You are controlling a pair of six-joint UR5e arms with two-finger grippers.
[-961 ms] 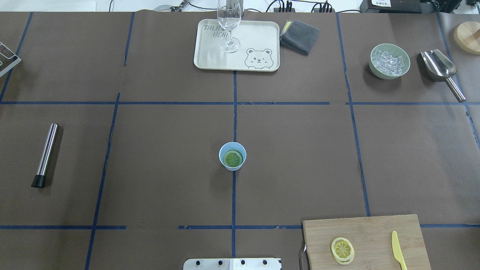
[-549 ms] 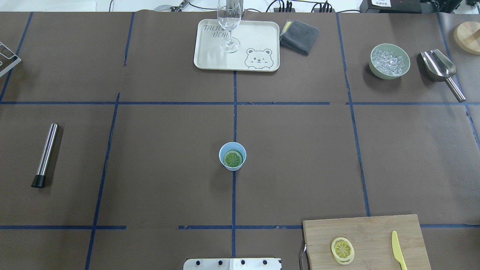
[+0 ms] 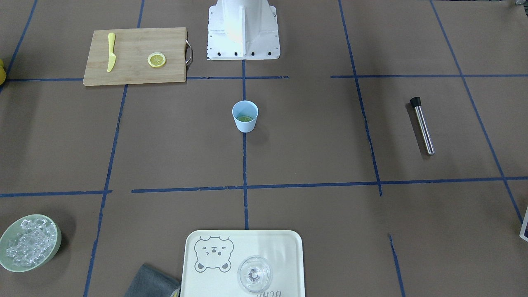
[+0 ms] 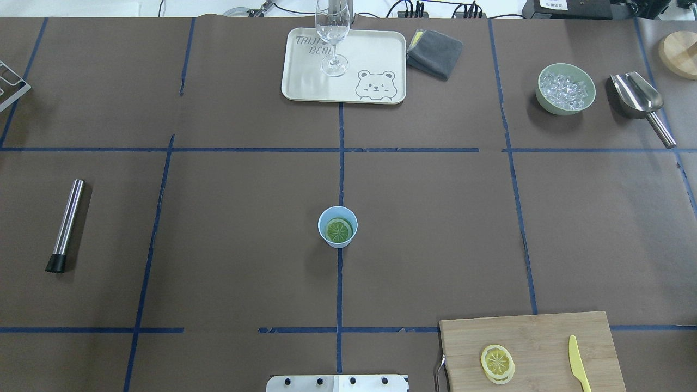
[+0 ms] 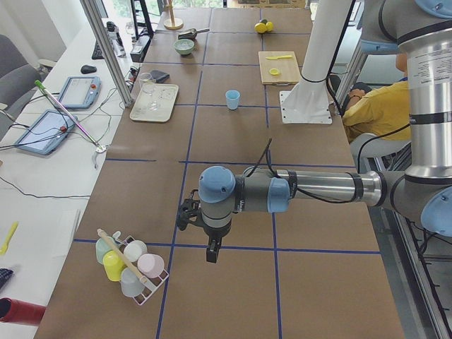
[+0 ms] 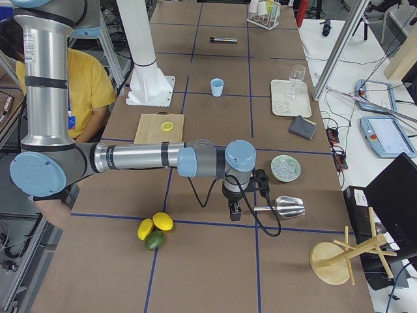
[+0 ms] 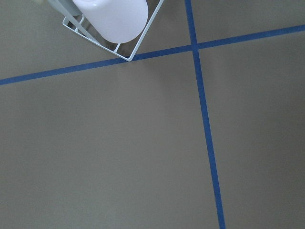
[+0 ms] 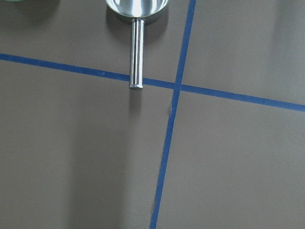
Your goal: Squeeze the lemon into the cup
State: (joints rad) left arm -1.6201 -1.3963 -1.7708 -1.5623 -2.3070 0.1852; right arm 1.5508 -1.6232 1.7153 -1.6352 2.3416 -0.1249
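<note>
Looking down on the table (image 4: 218,218), we find the cup (image 4: 333,213) upright at its middle on a blue tape line (image 4: 340,283), a greenish slice (image 4: 338,231) lying flat inside it; the lemon (image 4: 496,360) rests on the cutting board (image 4: 544,332) on the robot's right, with the yellow knife (image 4: 577,365) beside it; the left gripper (image 5: 211,253) hangs near a rack of cups (image 5: 131,265), the right gripper (image 6: 232,212) near the scoop (image 6: 287,207); both hang well apart from the cup; we cannot tell how either's jaws stand.
</note>
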